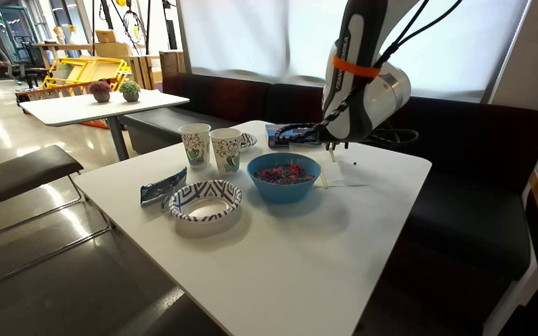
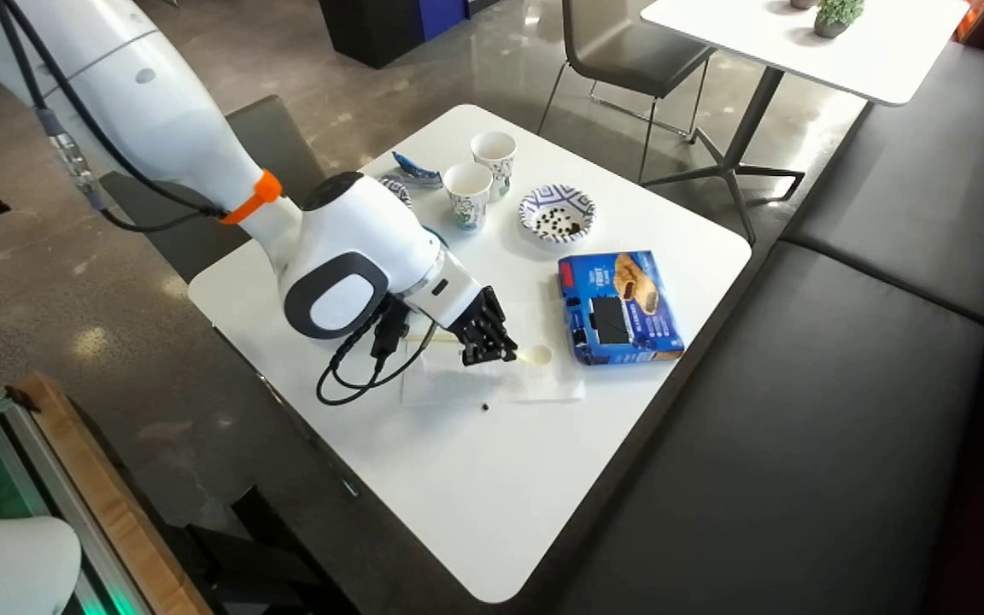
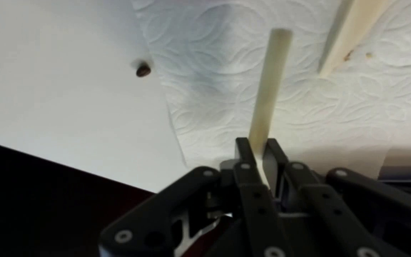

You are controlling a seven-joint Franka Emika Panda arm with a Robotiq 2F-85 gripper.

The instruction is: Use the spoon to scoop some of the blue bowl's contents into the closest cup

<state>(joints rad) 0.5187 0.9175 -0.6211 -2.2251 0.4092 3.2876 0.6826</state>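
Wrist view: end effector (image 3: 258, 147) clamped on the spoon (image 3: 270, 89) (qty 1), pinching the handle; handle end sticks out over the paper towel (image 3: 209, 103). 1 other pale stick (image 3: 355, 34) on the towel, near the spoon but apart. 1 dark bit (image 3: 143, 69) on the surface (image 3: 66, 96), just beside the towel edge.

In an exterior view: spoon head pokes out past the end effector, twd the blue box (image 2: 629, 303) (1x), gap btwn them. 2 cups (image 2: 468, 198), upright, next to each other. 2 patterned bowls (image 2: 558, 195): 1 w/ dark bits (image 2: 575, 228) in it, 1 partly hidden by the arm (image 2: 372, 226).

In an exterior view: blue bowl (image 1: 284, 190) (1x) sits btwn cups and end effector, w/ a heap of reddish pcs (image 1: 285, 174) inside (too small to count). Only a bit of spoon handle visible here. 1 foil packet (image 1: 164, 186) near the closer patterned bowl.
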